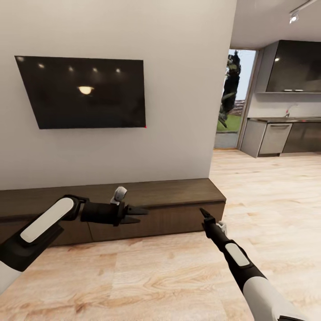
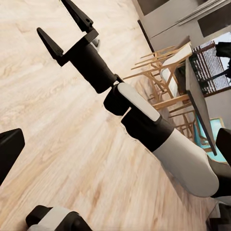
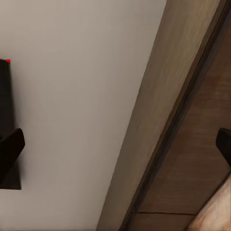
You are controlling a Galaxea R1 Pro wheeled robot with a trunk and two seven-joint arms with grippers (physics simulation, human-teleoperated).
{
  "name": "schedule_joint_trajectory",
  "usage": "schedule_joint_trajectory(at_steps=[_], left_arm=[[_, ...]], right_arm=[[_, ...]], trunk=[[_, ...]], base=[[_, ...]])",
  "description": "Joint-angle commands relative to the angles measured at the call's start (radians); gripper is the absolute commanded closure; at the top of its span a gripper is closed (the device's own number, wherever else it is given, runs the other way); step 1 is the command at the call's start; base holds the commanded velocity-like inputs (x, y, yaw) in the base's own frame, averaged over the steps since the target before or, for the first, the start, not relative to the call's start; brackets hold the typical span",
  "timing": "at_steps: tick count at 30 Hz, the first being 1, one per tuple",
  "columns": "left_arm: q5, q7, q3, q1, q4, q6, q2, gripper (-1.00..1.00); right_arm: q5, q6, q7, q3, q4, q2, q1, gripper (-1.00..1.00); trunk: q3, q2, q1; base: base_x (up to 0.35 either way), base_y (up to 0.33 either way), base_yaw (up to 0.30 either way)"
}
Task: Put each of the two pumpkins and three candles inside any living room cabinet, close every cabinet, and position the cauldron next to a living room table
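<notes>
While the matte dark-brown cabinet point(image 1: 178, 209) stays flush-fronted, right gripper point(image 1: 203, 212) gapes empty; left gripper point(image 1: 138, 215) seemingly parted.

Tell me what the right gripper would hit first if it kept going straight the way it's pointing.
Probably the white wall: the right gripper points up and forward at it, just above the back edge of the cabinet's dark wooden top. Depth is uncertain.

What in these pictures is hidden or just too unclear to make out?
- Head view: the cabinet runs off the left edge, and the left arm covers part of its front.
- Head view: the right gripper points away from the camera, so its opening cannot be judged there.
- Right wrist view: the TV is cut off by the picture's edge.
- Left wrist view: the dining chairs are partly behind the right arm.
</notes>
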Motion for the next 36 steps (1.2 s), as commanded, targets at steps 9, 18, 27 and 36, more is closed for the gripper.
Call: schedule_joint_trajectory(at_steps=[9, 18, 27, 36], left_arm=[[0.002, 0.002, 0.001, 0.002, 0.018, 0.001, -0.001, -1.0], [-0.005, 0.0, 0.0, 0.002, 0.06, 0.001, -0.002, -1.0], [-0.123, -0.012, 0.001, 0.002, 0.12, 0.001, -0.052, -1.0], [-0.198, -0.13, 0.0, 0.002, 0.126, 0.001, -0.082, -1.0]], right_arm=[[-0.006, 0.032, 0.022, 0.005, -0.004, -0.005, -0.001, -1.0], [-0.005, 0.047, 0.047, 0.024, -0.004, -0.007, -0.001, -1.0], [-0.005, 0.054, 0.053, 0.025, -0.003, -0.008, -0.001, -1.0], [-0.005, 0.054, 0.053, 0.025, -0.003, -0.008, -0.001, -1.0]], trunk=[[-0.026, -0.056, 0.031], [-0.054, -0.119, 0.065], [-0.079, -0.175, 0.096], [-0.092, -0.203, 0.111]], base=[[-0.001, 0.0, 0.0], [0.0, 0.0, 0.0], [0.0, 0.0, 0.0], [0.0, 0.0, 0.0]])
